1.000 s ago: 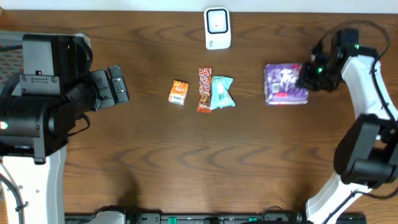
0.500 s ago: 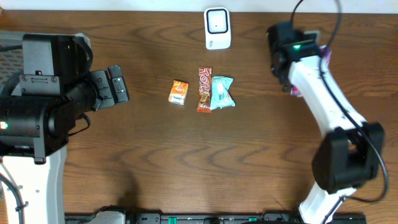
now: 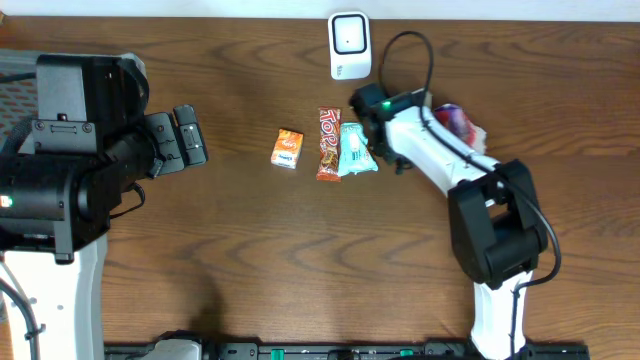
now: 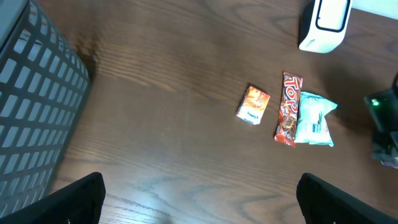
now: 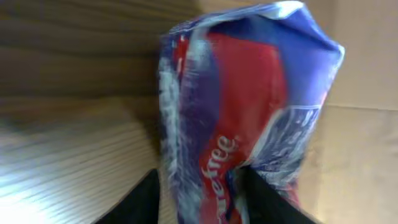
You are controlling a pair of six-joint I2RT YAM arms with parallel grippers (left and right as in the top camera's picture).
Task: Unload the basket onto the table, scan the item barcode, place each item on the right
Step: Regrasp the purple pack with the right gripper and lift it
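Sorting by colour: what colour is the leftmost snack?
The leftmost snack is orange; clearest in left wrist view.

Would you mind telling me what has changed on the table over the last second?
The right arm swung left, toward the scanner, taking the purple package off its spot on the right; it now lies between the fingers of the right claw, grip unclear. The left claw, scanner, orange pack, chocolate bar and teal packet stayed put.

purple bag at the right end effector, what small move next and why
Probably carry the purple bag toward the white scanner: overhead it sits off to the scanner's right, not in front of its window, and no barcode shows in the wrist view.
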